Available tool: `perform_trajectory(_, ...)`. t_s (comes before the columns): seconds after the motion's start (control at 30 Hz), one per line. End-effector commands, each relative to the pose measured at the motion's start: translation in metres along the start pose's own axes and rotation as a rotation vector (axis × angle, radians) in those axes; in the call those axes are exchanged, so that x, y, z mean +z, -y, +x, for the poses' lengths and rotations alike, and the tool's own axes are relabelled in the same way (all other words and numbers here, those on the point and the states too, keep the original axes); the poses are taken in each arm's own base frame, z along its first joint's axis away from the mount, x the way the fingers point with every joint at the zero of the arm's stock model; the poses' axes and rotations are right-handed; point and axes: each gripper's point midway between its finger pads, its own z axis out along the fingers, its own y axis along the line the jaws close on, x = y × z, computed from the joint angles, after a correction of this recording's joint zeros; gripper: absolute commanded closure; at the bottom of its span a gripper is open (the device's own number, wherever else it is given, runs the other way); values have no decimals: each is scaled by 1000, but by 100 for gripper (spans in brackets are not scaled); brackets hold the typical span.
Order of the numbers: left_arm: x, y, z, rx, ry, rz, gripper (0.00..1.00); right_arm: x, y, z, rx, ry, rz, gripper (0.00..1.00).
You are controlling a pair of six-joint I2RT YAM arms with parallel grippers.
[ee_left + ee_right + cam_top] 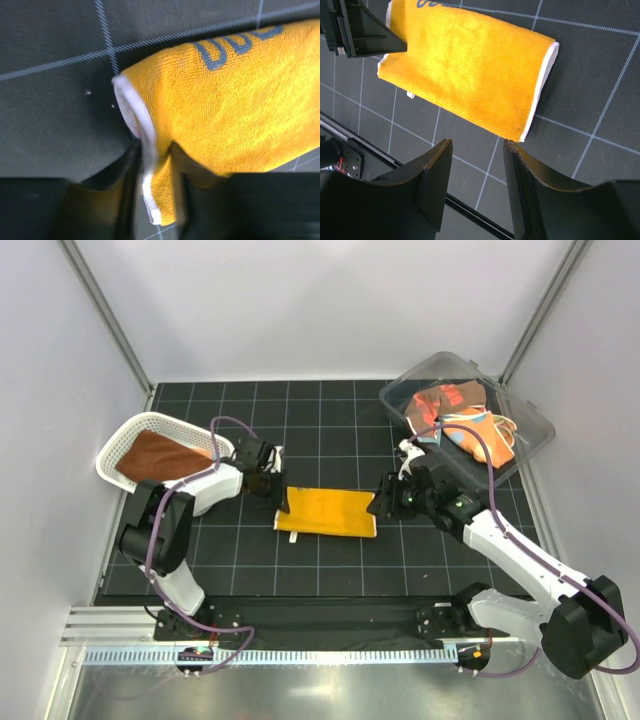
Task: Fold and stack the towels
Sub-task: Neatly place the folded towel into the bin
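Note:
A folded orange-yellow towel (328, 512) with white edge and blue lettering lies on the black grid mat in the middle. My left gripper (277, 493) is shut on the middle of its left edge, where the white hem (150, 170) runs between the jaws. My right gripper (386, 496) is open and empty, just off the towel's right end; the towel (465, 70) lies beyond its fingertips (440, 150). A rust-brown towel (160, 455) lies in the white mesh basket (125, 435). Several orange, red and blue towels (460, 420) sit in the clear bin (530, 425).
The basket stands at the left edge of the mat, the clear bin at the back right. A metal rail (300, 652) runs along the near edge by the arm bases. White walls enclose the table on three sides.

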Motion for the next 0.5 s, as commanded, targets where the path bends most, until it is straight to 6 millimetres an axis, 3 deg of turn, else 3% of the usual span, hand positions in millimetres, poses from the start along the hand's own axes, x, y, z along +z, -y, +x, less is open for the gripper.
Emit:
perform_trajectory(0.0, 0, 5, 12, -4, -59, 39, 72, -1, -5, -5, -25, 17, -19, 47)
perform_trajectory(0.07, -8, 3, 10, 7, -57, 13, 91, -1, -6, -6, -25, 20, -24, 47)
perform_trajectory(0.13, -23, 3, -2, 56, -40, -21, 100, -1, -7, -6, -24, 22, -27, 47)
perform_trajectory(0.17, -34, -3, 3, 73, -77, -68, 100, -1, -8, -7, -25, 24, -33, 47)
perform_trajectory(0.23, -62, -7, -27, 132, 12, -155, 100, -3, -9, -8, -24, 30, -38, 47)
perform_trajectory(0.33, -101, -26, -46, 227, 58, -311, 100, -5, -10, -7, -27, 36, -42, 47)
perform_trajectory(0.47, -135, -57, -51, 291, 63, -500, 100, -7, -12, -10, -31, 42, -50, 45)
